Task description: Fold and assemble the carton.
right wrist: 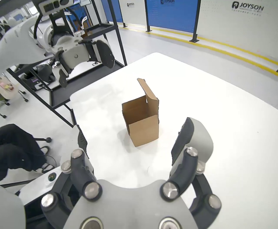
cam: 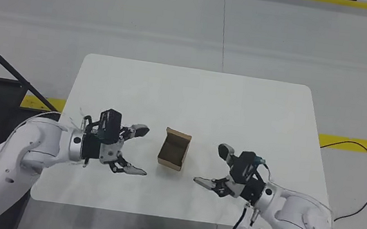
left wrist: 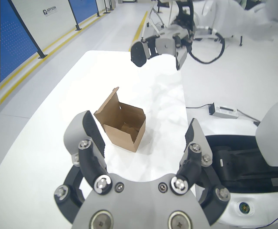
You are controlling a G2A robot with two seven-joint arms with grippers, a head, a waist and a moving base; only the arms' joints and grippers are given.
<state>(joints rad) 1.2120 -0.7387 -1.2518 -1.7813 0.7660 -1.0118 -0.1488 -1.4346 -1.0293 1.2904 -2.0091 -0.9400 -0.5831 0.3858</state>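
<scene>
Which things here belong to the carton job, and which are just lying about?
Job: carton, left gripper, right gripper (both open), table.
Lying about: black rack beside the table, power box on the floor.

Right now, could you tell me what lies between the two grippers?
The open carton stands between the left gripper and right gripper, bare table either side, as the top view shows.
</scene>
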